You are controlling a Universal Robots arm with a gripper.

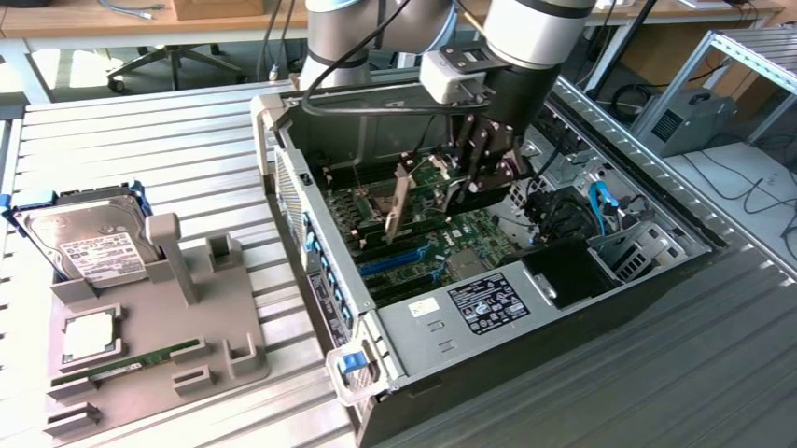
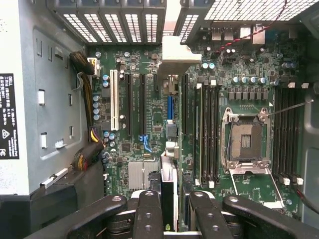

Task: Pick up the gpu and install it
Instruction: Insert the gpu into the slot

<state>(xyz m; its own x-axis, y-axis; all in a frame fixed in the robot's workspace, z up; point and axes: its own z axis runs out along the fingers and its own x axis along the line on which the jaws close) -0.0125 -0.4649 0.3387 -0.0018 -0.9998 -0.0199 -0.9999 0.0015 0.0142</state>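
The gpu (image 1: pixel 401 201) is held upright above the motherboard inside the open computer case (image 1: pixel 327 271). In the wrist view I see the gpu (image 2: pixel 168 181) edge-on, its silvery bracket (image 2: pixel 175 56) against the vented rear slots. My gripper (image 1: pixel 471 191) reaches down into the case at the card's other end. Its black fingers (image 2: pixel 148 214) stand apart on either side of the card's edge, gripping the card.
On the exterior view's left, a grey fixture (image 1: pixel 162 327) carries a hard drive (image 1: pixel 85 241) in a blue caddy and a green memory stick (image 1: pixel 140 358). The CPU socket (image 2: pixel 245 142), memory slots and cable bundles (image 2: pixel 88 149) crowd the board around the card.
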